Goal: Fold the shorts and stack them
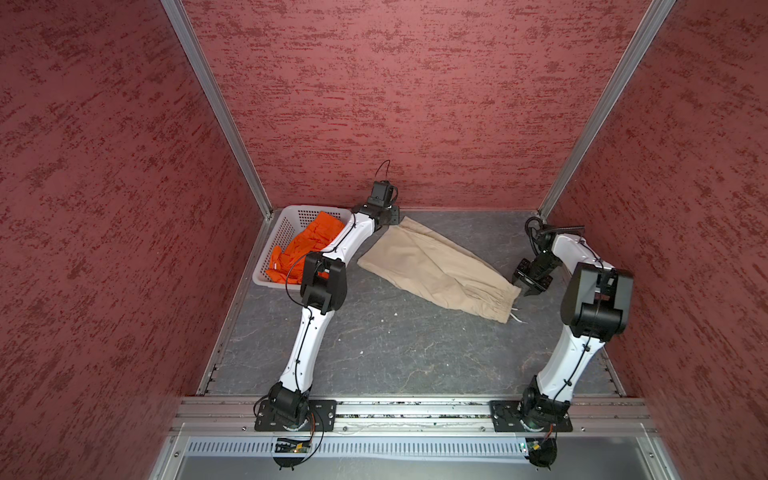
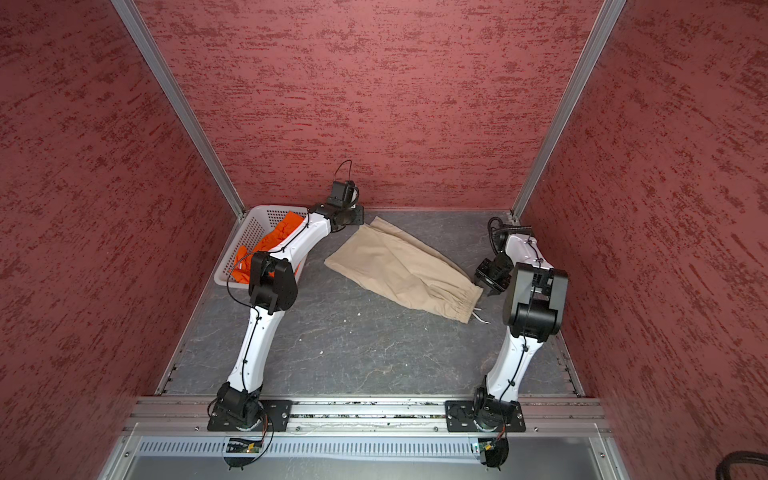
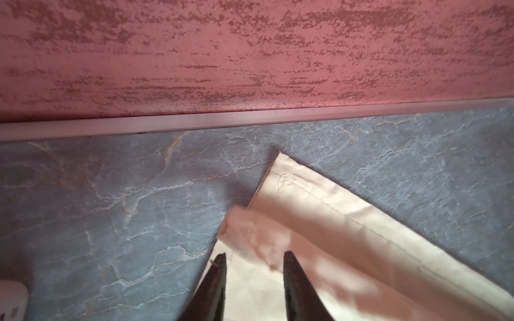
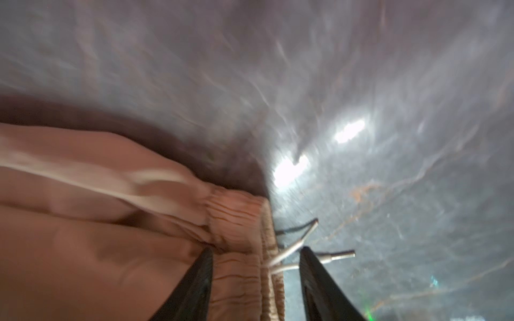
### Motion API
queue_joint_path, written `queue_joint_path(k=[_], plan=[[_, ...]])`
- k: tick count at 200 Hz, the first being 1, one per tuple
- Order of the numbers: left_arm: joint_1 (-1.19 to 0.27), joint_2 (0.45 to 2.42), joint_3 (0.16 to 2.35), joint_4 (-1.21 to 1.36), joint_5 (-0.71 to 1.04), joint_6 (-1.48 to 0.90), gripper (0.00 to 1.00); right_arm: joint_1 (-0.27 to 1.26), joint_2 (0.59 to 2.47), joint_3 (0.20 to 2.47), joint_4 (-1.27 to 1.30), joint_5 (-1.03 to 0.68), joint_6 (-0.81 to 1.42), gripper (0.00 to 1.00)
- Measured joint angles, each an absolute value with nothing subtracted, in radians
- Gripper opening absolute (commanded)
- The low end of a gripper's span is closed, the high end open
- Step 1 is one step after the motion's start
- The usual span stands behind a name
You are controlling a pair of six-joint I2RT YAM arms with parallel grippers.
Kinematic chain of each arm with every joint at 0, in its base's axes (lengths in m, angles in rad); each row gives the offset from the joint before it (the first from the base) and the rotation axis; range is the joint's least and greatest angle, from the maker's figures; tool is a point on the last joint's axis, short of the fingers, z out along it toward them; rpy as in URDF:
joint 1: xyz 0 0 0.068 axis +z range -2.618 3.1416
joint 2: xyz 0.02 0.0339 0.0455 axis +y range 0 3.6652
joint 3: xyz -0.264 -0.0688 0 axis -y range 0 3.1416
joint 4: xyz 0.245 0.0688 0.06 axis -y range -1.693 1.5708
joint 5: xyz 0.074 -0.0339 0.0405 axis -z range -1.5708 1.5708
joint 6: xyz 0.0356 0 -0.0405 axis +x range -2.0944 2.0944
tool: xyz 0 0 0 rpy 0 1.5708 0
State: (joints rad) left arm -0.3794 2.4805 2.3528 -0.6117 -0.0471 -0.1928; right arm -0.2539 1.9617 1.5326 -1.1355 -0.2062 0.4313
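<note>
The beige shorts [image 1: 432, 270] [image 2: 399, 266] lie folded lengthwise on the grey floor, running diagonally from the back wall to the right. Their gathered waistband [image 4: 236, 219] and white drawstrings [image 4: 297, 244] point toward the right arm. My left gripper [image 1: 387, 217] [image 3: 254, 254] stands open just over the leg hem [image 3: 281, 172], jaws apart, gripping nothing. My right gripper [image 1: 527, 286] [image 4: 257, 248] is open too, its jaws straddling the waistband edge without pinching it. The orange shorts [image 1: 307, 245] [image 2: 266, 245] lie crumpled in the basket, partly hidden behind the left arm.
A white perforated basket [image 1: 286, 230] [image 2: 245, 245] sits in the back left corner. Red textured walls enclose the floor on three sides, with a metal strip [image 3: 250, 122] along the back wall's foot. A rail with both arm bases [image 1: 411, 411] runs along the front.
</note>
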Motion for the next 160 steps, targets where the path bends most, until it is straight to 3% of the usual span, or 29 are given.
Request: queue_joint_path(k=[35,89,138,160], plan=[[-0.369,2.44,2.308,-0.632,-0.019,-0.228,0.47,-0.257,1.895,1.597,-1.114,-0.173,0.437,0.55],[-0.371,2.141,1.897,-0.574,0.086,-0.334,0.15,-0.204,1.596,1.429,-0.978,-0.184,0.453,0.25],[-0.395,2.094,1.613,-0.516,0.112,-0.472,0.0,0.01,1.579,1.094,-0.707,-0.364,0.555,0.12],[-0.397,2.103,1.551,-0.515,0.097,-0.521,0.0,0.027,1.628,1.006,-0.621,-0.419,0.596,0.1]])
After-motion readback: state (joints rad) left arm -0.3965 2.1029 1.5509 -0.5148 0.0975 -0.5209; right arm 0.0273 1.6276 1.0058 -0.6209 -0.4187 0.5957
